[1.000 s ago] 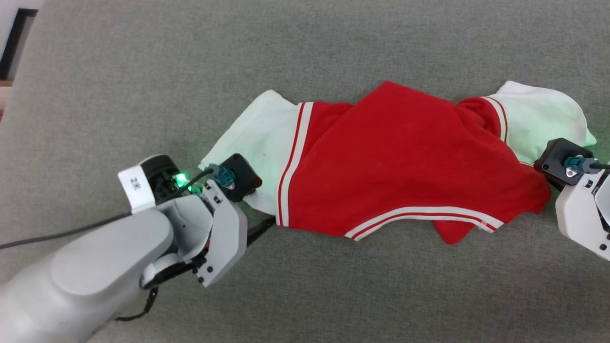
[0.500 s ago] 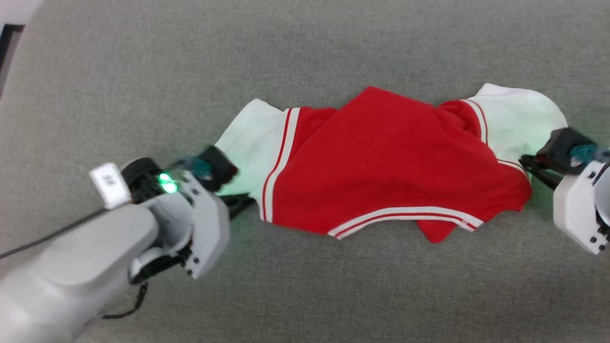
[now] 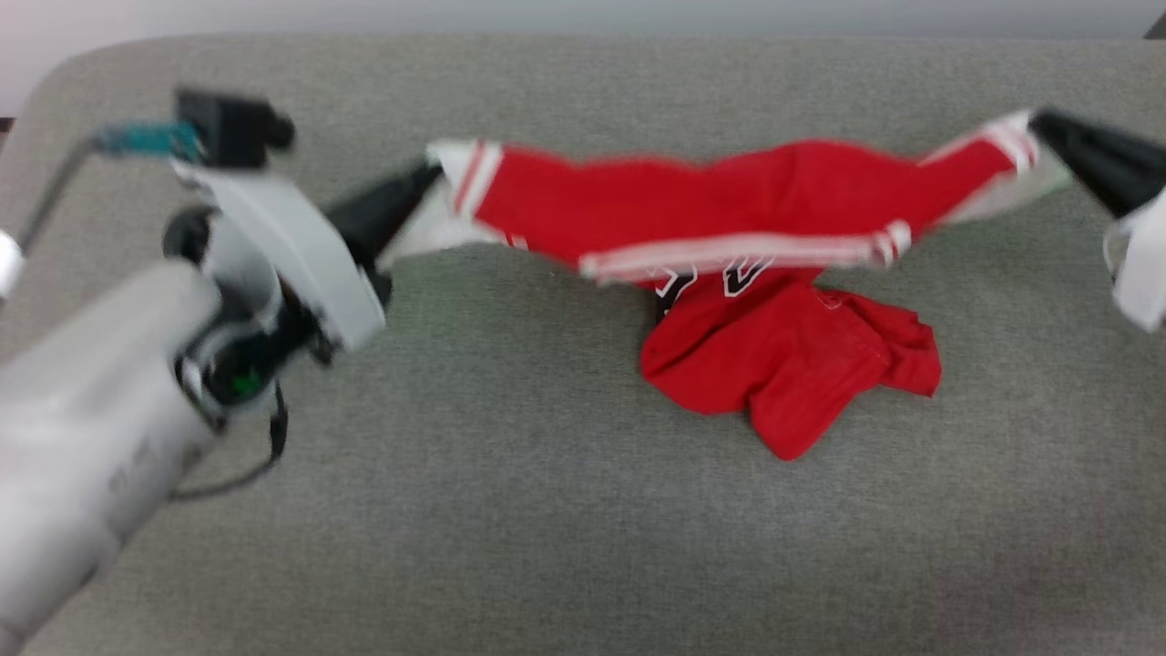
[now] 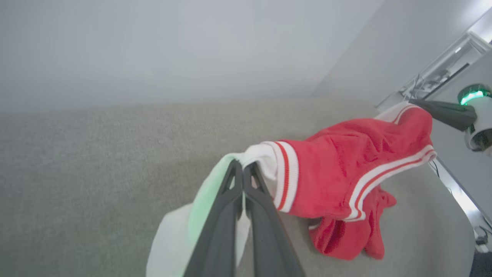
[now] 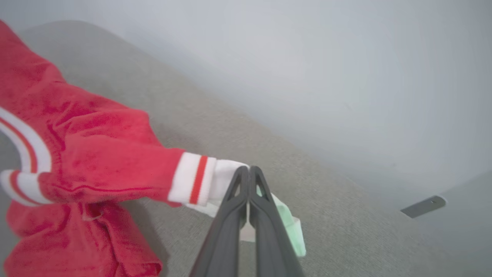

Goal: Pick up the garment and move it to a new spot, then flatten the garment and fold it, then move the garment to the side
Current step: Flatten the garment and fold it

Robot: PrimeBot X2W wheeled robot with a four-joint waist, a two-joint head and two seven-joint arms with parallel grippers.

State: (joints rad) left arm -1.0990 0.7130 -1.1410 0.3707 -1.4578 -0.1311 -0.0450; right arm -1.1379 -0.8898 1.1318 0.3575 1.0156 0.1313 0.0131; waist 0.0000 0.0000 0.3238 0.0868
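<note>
- garment (image 3: 729,205): red body, white sleeves (image 5: 226,173), white-and-red striped trim (image 3: 729,255), black print (image 3: 674,281) outlined white.
- desk (image 3: 547,510): plain grey fabric cover.
- left gripper (image 3: 428,173), right gripper (image 3: 1038,118): black fingers, pale grey housings.
- wall (image 4: 192,46): pale grey.
- indicator light (image 4: 471,96) on right arm: green.

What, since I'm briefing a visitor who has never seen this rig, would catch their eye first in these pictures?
The red garment with white striped trim, strung like a hammock across the middle of the head view. The left gripper pinches its white sleeve at one end and the right gripper the other, both shut, while its lower part sags in a heap onto the grey fabric surface.
</note>
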